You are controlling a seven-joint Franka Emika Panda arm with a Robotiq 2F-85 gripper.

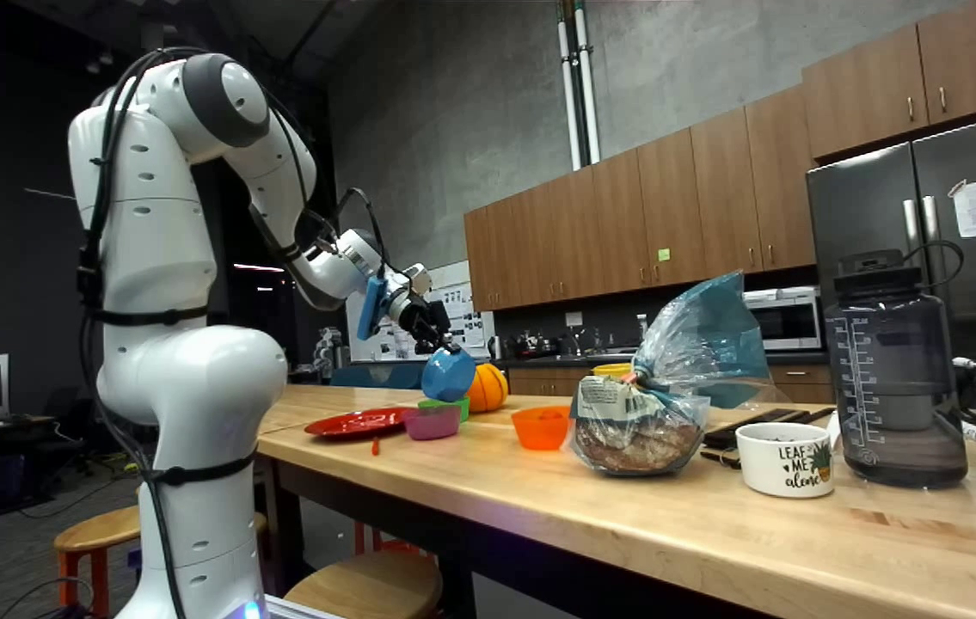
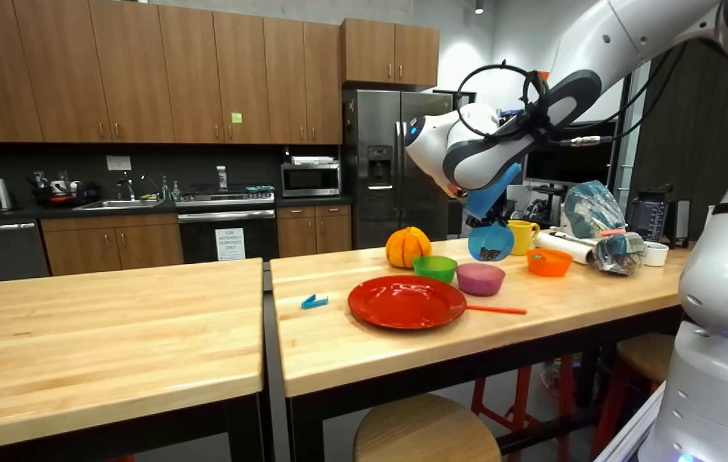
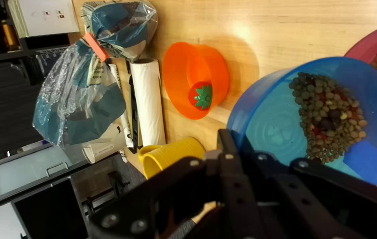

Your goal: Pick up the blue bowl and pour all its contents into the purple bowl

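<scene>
Blue bowl (image 1: pixel 448 376) aloft and tipped above the table (image 2: pixel 319 340), its rim pinched in the claw (image 3: pixel 237 146).
Lentil-like seeds (image 3: pixel 328 116) heaped at one side of the blue bowl, wrist view. Purple bowl (image 2: pixel 480 280) on the table, below; holds similar seeds. Whether the blue bowl hangs squarely over it, cannot tell. Green bowl (image 2: pixel 435 269) and red plate (image 2: pixel 405 301) close by the purple one; contact unclear. Orange bowl (image 3: pixel 180 79) stands apart, a red thing with a green leafy top (image 3: pixel 202 97) inside.
</scene>
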